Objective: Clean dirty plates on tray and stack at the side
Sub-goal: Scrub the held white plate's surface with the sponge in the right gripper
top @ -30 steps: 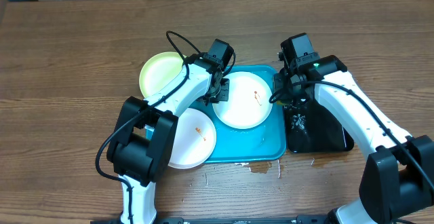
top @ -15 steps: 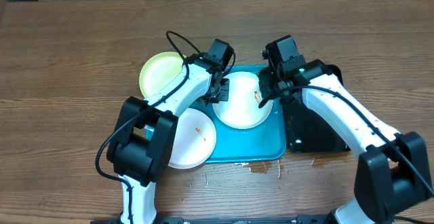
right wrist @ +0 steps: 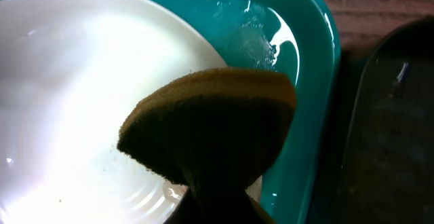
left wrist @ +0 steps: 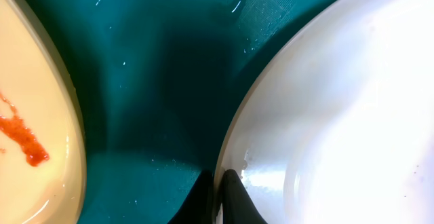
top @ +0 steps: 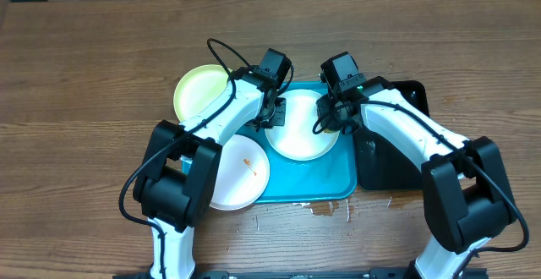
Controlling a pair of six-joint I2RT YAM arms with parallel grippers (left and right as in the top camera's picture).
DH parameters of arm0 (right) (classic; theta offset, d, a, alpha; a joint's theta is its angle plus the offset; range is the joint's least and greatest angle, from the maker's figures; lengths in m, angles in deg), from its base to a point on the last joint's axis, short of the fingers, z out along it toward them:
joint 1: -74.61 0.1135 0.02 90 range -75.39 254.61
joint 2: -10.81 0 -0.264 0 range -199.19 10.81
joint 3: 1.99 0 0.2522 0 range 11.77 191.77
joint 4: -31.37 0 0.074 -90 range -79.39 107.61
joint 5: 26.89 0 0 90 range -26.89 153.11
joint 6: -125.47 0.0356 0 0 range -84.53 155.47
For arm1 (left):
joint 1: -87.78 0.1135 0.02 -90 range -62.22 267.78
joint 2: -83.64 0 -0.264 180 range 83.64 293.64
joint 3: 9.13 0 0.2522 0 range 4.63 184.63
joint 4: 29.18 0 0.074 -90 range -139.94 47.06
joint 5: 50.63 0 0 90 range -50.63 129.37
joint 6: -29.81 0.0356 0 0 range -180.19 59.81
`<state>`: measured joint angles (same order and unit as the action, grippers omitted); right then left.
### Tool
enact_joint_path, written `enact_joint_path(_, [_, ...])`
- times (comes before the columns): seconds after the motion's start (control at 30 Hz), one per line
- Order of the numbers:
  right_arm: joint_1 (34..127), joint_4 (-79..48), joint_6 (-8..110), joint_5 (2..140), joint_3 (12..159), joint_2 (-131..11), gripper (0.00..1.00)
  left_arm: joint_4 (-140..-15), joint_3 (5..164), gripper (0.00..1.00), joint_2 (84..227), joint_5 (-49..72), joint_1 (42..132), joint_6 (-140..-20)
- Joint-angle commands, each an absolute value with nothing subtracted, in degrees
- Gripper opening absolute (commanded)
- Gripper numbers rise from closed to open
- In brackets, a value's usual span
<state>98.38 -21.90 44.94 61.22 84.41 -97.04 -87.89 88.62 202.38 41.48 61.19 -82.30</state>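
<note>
Beside the tray's (top: 314, 184) upper-left corner, a yellow-green plate (top: 199, 93) lies on the worktop (top: 84, 101). A smeared white plate (top: 241, 173) overlaps the tray's front rim. On the tray, the left hand (left wrist: 217, 182) pinches the centre plate's (top: 300, 137) left rim. The right hand (top: 329, 119), clamped on a sponge (right wrist: 210, 125), sits at that plate's right edge, so the wipe likely runs leftward.
</note>
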Motion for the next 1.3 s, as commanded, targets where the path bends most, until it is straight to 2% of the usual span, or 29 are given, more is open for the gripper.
enact_joint_path(0.0, [98.66,-20.59,45.71,60.63,84.15,-98.53,0.04,-87.97,88.2,0.04,203.26,42.31,61.28,-81.57])
enact_joint_path(0.37, [98.66,-19.32,45.71,60.89,84.15,-104.91,0.04,-88.11,88.2,0.04,203.26,42.31,61.28,-81.57])
enact_joint_path(0.83, [98.66,-21.66,44.59,69.02,84.15,-105.15,0.04,-88.06,88.2,0.04,203.26,42.29,61.28,-81.6])
enact_joint_path(1.27, [98.66,-20.96,44.62,69.46,84.15,-105.15,0.04,-88.11,88.2,0.04,203.26,42.29,61.28,-81.6])
